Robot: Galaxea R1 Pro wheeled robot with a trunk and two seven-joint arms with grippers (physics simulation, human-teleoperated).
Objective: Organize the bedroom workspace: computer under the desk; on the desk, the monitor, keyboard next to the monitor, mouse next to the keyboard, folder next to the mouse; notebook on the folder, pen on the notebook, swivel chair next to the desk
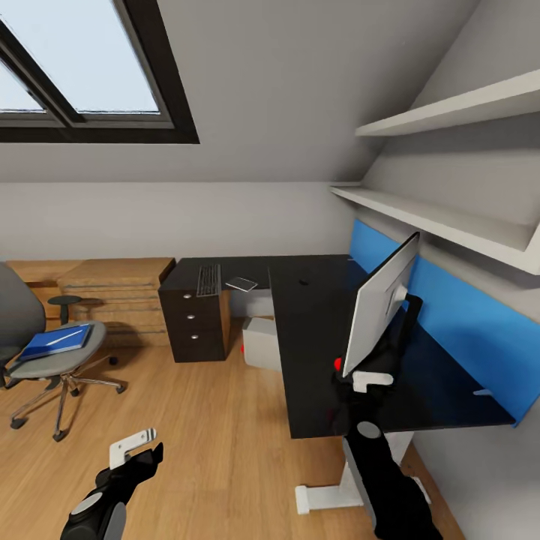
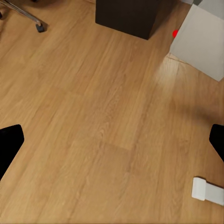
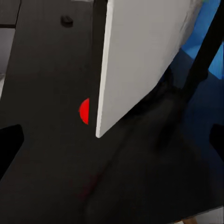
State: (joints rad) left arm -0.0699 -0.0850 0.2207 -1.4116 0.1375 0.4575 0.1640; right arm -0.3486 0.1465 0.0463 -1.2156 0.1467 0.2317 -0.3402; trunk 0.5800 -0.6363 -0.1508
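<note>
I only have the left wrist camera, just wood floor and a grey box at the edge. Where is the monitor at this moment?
Observer: The monitor is on the desk, in front of its blue back panel.
Operator: Is the right gripper near it?
Observer: Yes, it is open at the screen's lower near corner.
Operator: And the folder?
Observer: It is blue and lies on the seat of the swivel chair, off to the left of the desk.
</note>
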